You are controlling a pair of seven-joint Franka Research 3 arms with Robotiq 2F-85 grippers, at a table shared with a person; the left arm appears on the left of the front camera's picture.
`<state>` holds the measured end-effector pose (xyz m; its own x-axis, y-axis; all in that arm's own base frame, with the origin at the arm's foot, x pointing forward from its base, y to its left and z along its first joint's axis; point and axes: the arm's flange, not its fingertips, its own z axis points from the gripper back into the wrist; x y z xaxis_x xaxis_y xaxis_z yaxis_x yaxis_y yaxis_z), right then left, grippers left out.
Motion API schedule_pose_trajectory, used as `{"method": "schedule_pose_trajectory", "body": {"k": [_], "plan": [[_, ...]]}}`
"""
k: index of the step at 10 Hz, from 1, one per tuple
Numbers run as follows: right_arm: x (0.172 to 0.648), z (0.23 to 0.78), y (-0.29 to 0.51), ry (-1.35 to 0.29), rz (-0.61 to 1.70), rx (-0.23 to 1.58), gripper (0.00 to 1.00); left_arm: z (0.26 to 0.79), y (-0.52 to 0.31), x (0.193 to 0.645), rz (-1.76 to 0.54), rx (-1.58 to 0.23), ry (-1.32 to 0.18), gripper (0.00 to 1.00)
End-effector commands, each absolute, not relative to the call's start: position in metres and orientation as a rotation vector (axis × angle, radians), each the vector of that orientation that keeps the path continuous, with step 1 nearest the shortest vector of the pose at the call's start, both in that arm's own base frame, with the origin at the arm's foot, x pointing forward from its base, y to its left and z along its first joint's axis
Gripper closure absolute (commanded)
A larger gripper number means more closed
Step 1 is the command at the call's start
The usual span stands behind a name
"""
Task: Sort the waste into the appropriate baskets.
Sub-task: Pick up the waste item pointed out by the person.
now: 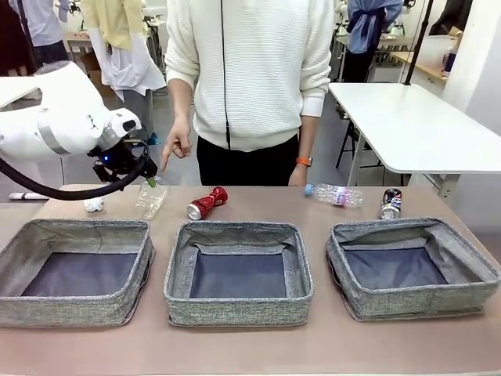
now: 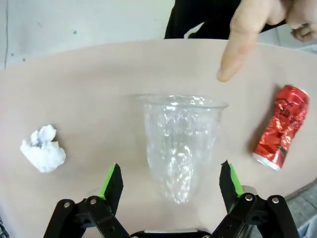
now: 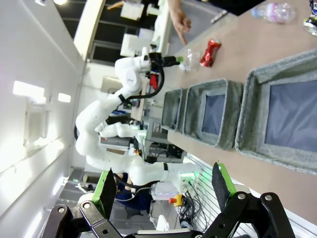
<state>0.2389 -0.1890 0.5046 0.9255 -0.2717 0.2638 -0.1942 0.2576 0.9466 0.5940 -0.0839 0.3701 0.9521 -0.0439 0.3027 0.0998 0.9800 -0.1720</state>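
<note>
A clear plastic cup [image 2: 181,144] lies on its side on the brown table, between the open fingers of my left gripper [image 2: 171,181], which hovers just above it without touching. From the front, the left gripper [image 1: 145,178] hangs over the cup [image 1: 151,200] at the far left. A person's finger [image 2: 237,44] points down at the cup. A crumpled white paper wad [image 2: 43,148] lies to one side of the cup and a dented red soda can [image 2: 281,126] to the other. A clear bottle [image 1: 337,194] and a dark crushed can [image 1: 391,204] lie far right. My right gripper [image 3: 163,186] is open and holds nothing, off the table's side.
Three grey woven baskets [image 1: 77,229] [image 1: 237,232] [image 1: 407,230] stand in a row along the near side, all with bare bottoms. The person stands at the far edge. A white table [image 1: 415,125] is behind on the right.
</note>
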Motion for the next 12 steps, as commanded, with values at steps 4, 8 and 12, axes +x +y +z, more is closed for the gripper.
{"method": "schedule_pose_trajectory", "body": {"k": [4,8,12], "plan": [[0.239,0.506,-0.189,-0.432,-0.030,1.322,0.00,0.323,-0.104,0.615,-0.112,-0.202,-0.272,0.00],[0.239,0.506,-0.189,-0.432,-0.030,1.322,0.00,0.320,-0.108,0.614,-0.102,-0.192,-0.270,0.00],[0.239,0.506,-0.189,-0.432,-0.030,1.322,0.00,0.322,-0.107,0.610,-0.095,-0.177,-0.275,0.39]]}}
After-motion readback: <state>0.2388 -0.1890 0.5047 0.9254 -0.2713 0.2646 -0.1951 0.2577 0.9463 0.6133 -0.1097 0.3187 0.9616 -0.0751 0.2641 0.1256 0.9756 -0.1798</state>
